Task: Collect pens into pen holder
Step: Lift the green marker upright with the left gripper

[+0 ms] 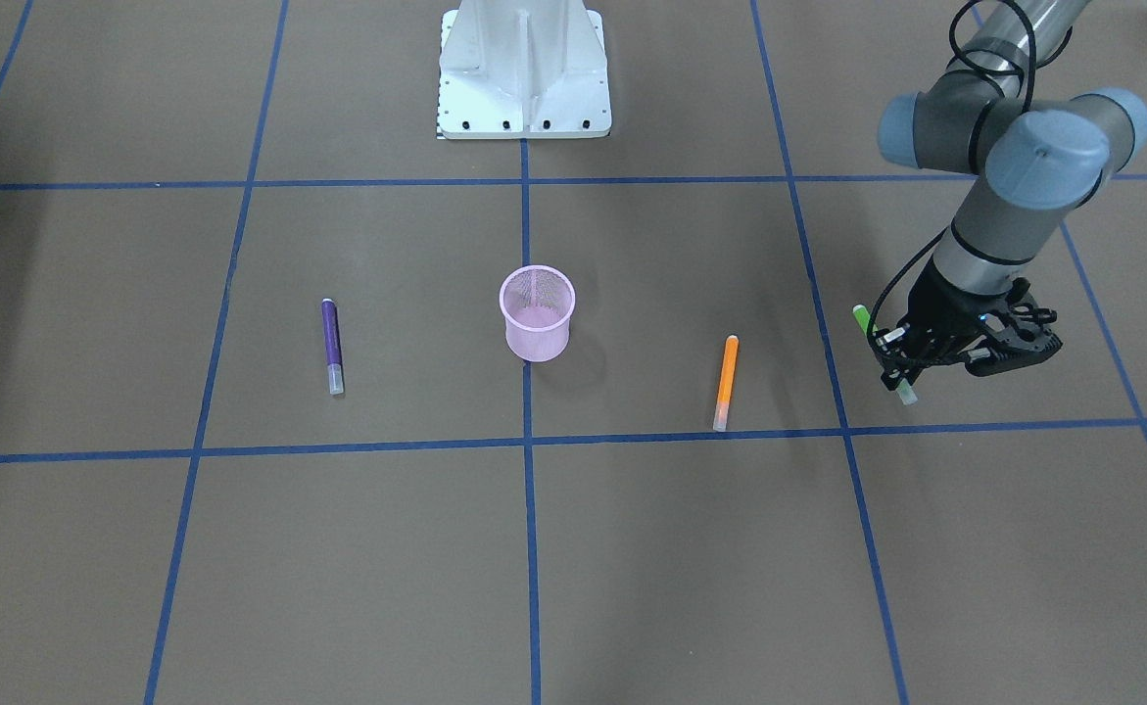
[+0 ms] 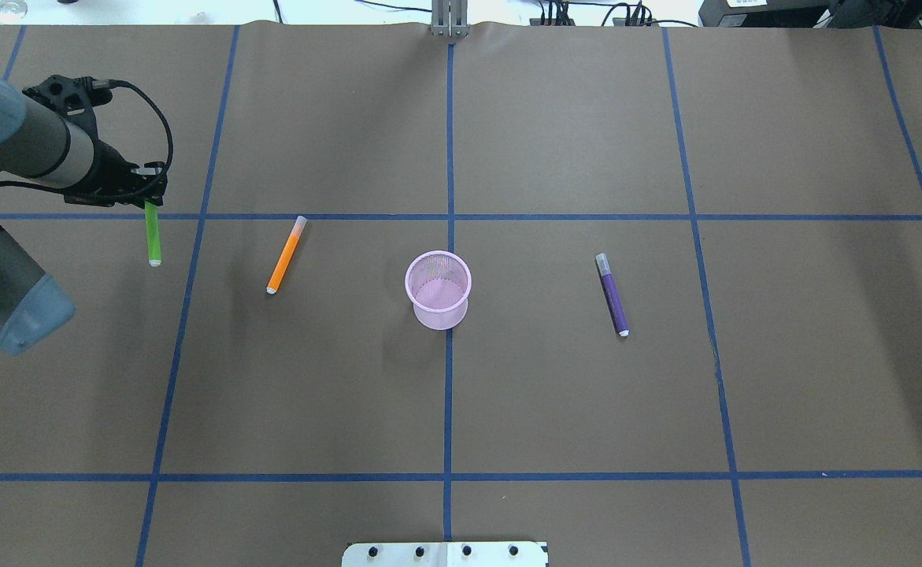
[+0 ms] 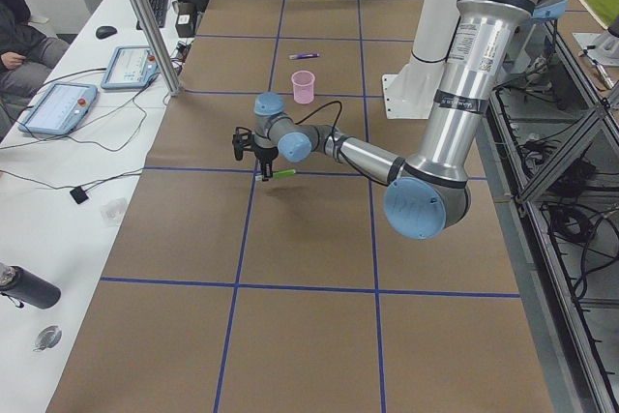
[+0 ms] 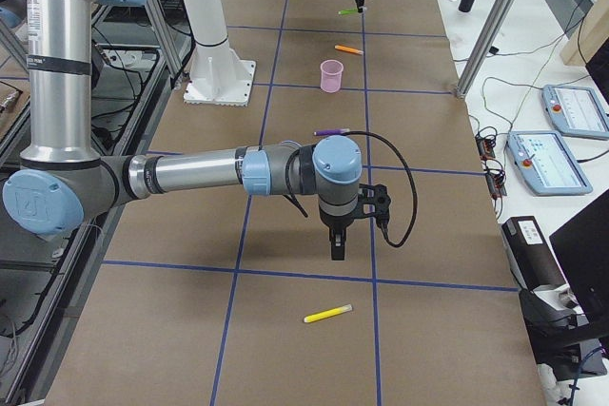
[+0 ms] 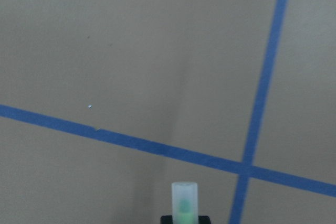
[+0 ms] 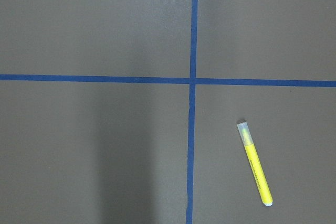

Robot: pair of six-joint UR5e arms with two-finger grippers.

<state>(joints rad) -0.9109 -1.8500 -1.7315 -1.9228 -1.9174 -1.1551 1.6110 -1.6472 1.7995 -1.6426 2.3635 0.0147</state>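
Observation:
My left gripper (image 1: 894,357) is shut on the bright green pen (image 1: 862,316) and holds it tilted above the table at my far left. In the overhead view the gripper (image 2: 151,197) grips the pen (image 2: 153,240) by its far end. The pen's pale cap (image 5: 184,198) shows in the left wrist view. The pink mesh pen holder (image 2: 438,291) stands upright at the table's middle. The orange pen (image 2: 286,253) lies to its left and the purple pen (image 2: 612,294) to its right. My right gripper (image 4: 338,244) shows only in the exterior right view, so I cannot tell whether it is open or shut.
A yellow pen (image 6: 255,166) lies on the table under the right wrist, at the table's right end (image 4: 327,313). The white robot base (image 1: 524,69) stands at the near edge. Blue tape lines (image 2: 449,236) cross the brown table.

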